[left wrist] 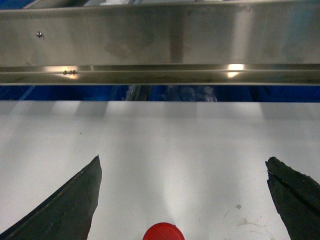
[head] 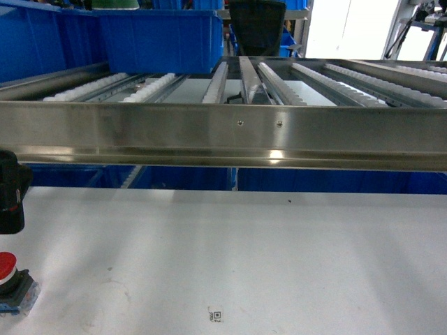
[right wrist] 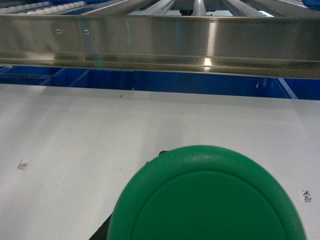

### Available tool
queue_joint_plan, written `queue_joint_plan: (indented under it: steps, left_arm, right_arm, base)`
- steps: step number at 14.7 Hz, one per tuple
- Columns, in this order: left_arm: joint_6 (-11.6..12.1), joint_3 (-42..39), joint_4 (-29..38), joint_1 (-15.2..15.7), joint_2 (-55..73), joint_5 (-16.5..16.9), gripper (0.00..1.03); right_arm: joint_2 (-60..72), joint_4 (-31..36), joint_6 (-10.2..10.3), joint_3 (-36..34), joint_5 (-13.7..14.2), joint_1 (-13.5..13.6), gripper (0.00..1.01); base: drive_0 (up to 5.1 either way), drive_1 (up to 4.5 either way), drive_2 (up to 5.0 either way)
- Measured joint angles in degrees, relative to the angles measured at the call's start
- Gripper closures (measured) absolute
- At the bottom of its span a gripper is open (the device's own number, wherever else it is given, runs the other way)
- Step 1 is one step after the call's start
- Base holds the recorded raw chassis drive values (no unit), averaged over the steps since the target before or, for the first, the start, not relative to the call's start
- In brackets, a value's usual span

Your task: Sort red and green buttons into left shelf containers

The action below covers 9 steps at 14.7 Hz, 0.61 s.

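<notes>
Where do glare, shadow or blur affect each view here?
Head view: a bright glare spot on the steel rail. Left wrist view: two glare spots on the rail, soft shadow bands across the white table. Right wrist view: the green button fills the foreground, slightly soft.

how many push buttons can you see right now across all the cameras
2. The red button sits on the white table at the head view's lower-left edge. The green button fills the right wrist view's bottom. Others may be hidden.
</notes>
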Motion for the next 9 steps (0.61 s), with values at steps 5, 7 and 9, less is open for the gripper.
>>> queue_joint_plan:
  steps: [5,7,9]
  left_arm:
    - [0.2,-2.6,5.1,2.5,9.4,1.5,0.05]
    - [0.3,-2.6,7.3,2.5,13.9,3.0,0.05]
    - [0.3,-2.5,9.1,3.2,16.9,3.8,0.05]
  right_arm:
    - [0.0,0.0,0.0,0.0,0.0,0.0,0.74]
    - [0.0,0.0,0.0,0.0,0.0,0.0,0.74]
    - [0.0,0.0,0.0,0.0,0.0,0.0,0.74]
  base:
    - [0.0,0.00,0.0]
    - [0.0,0.00,0.0]
    - [0.0,0.00,0.0]
